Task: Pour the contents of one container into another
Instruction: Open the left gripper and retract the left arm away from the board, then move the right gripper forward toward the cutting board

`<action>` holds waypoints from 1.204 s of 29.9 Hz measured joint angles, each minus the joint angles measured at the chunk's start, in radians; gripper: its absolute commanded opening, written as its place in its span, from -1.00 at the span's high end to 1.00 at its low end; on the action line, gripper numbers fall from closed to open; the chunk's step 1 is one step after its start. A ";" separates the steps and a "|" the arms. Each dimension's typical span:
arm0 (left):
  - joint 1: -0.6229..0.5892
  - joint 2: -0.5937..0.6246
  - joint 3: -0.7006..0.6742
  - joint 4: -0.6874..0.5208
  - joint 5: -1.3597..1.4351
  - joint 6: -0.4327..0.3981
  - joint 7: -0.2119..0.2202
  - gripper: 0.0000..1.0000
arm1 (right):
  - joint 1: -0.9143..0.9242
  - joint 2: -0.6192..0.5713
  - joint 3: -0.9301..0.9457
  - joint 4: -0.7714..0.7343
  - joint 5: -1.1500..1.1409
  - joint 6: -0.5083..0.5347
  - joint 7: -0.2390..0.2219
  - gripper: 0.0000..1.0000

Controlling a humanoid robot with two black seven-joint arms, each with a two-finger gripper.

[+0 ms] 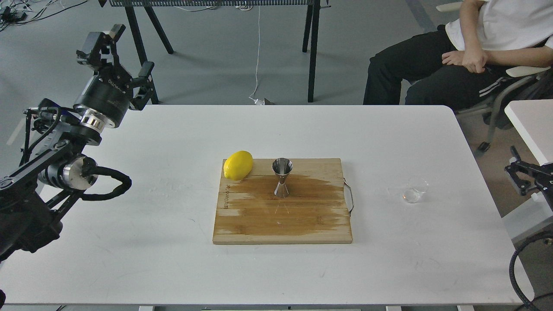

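Nearest me, the rectangular wooden cutting board [282, 216] is carrying the shiny steel hourglass jigger [282, 177]; the small clear glass cup [414, 190] is sitting near the white table [129, 242]'s right edge. My left gripper [116, 52] is hovering spread wide, empty; my right gripper [518, 172] I cannot tell.

Yellow lemon [238, 165], shiny silver jigger [281, 177], brown water-darkened wooden board [268, 220], white table [173, 250].

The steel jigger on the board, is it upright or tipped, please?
Upright: the jigger stands on its lower cone on the cutting board, mouth up.
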 measured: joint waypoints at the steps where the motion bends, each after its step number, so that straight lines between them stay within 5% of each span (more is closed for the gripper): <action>1: 0.000 -0.013 -0.004 0.022 -0.066 -0.036 0.000 -1.00 | -0.040 -0.001 -0.002 0.049 0.032 0.000 -0.005 -0.99; 8: 0.000 -0.054 -0.011 0.121 -0.300 -0.148 0.000 -1.00 | -0.250 0.033 -0.015 0.359 0.146 -0.068 -0.028 -0.99; 13: -0.006 -0.055 -0.017 0.174 -0.417 -0.156 0.083 -1.00 | -0.271 0.148 -0.011 0.410 0.151 -0.285 -0.025 -1.00; 24: -0.012 -0.054 -0.044 0.185 -0.440 -0.156 0.106 -1.00 | -0.088 0.279 -0.021 0.297 0.142 -0.655 -0.022 -1.00; 36: -0.014 -0.039 -0.039 0.188 -0.436 -0.156 0.105 -1.00 | 0.117 0.362 -0.129 0.048 0.138 -0.704 -0.021 -0.94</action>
